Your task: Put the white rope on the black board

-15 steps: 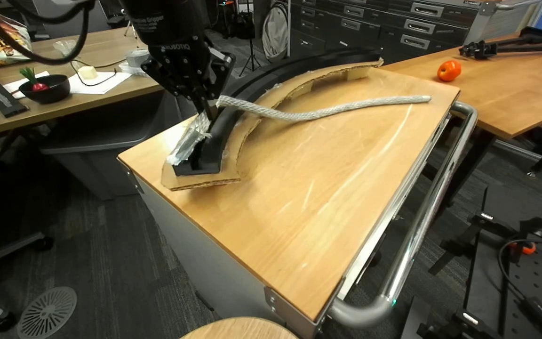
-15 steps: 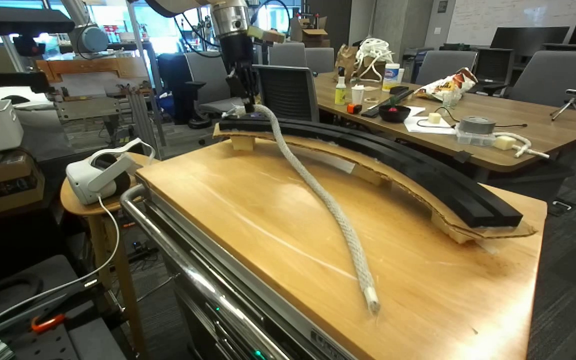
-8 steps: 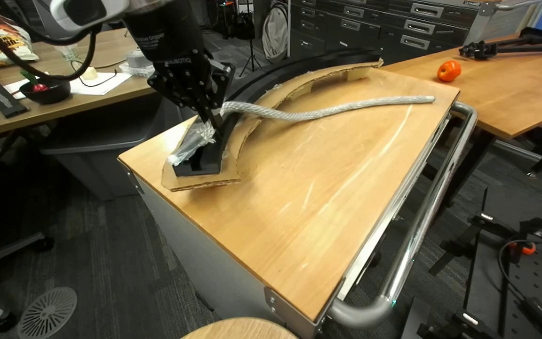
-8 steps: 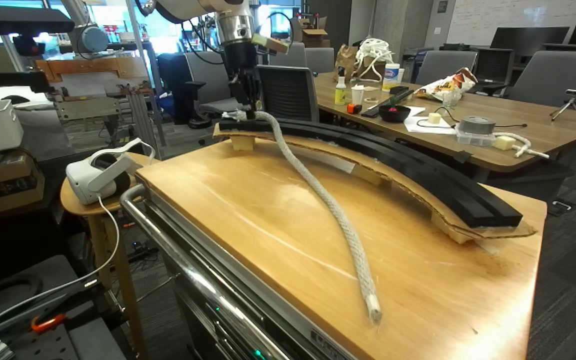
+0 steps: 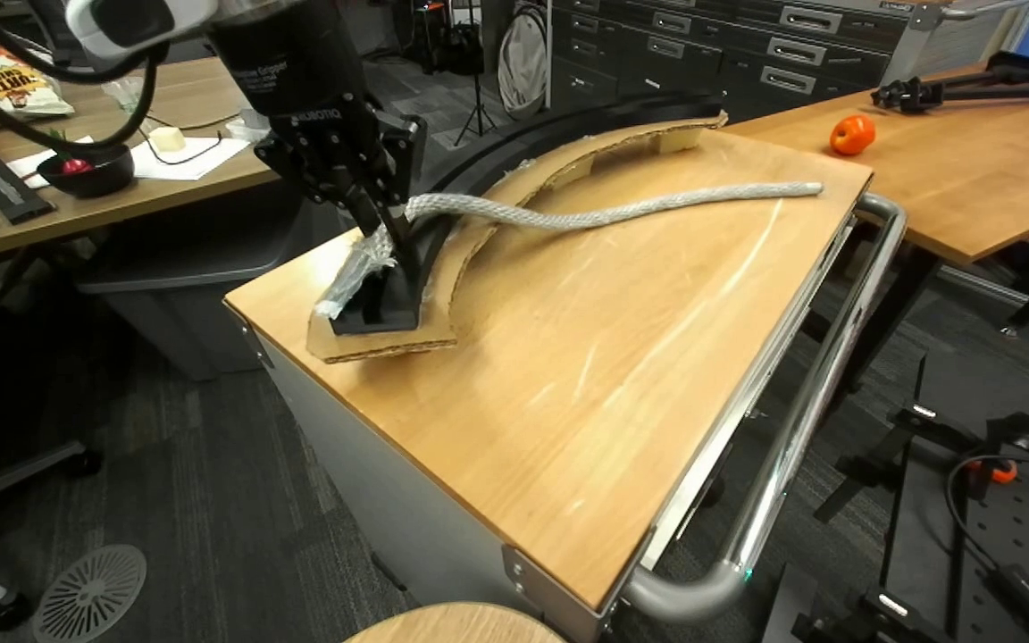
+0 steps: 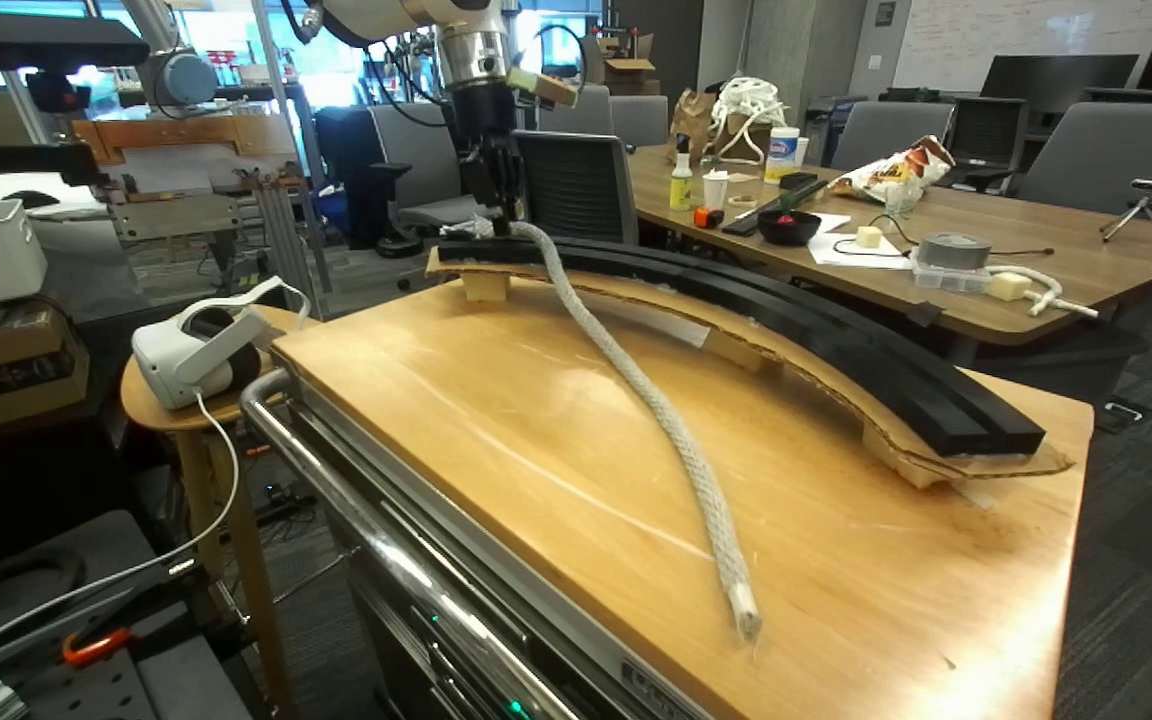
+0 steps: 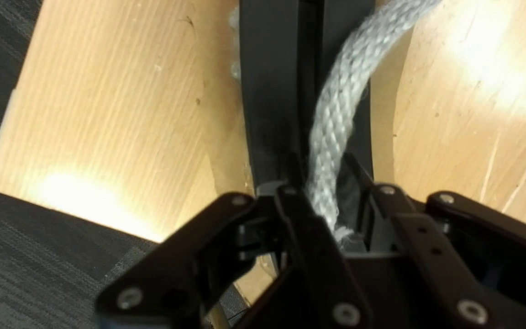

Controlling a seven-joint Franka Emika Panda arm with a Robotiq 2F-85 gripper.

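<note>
Wrist view: over the black board (image 7: pixel 270 105), the claw (image 7: pixel 325 167), parted around the white rope (image 7: pixel 343 91), should rise without dragging it

We see a black gripper (image 5: pixel 397 248) with angular finger links (image 7: pixel 311 242) and round silver screws (image 7: pixel 346 314). On its dark body (image 5: pixel 300 62) we read the white word ROBOTIQ (image 5: pixel 316 116). Above it, the arm (image 6: pixel 381 16) is whitish, with a silver collar (image 6: pixel 471 55) and black cables (image 5: pixel 151 82).

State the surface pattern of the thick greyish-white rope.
The thick greyish-white rope has a braided pattern of small interlaced strands, clearest in the wrist view.
</note>
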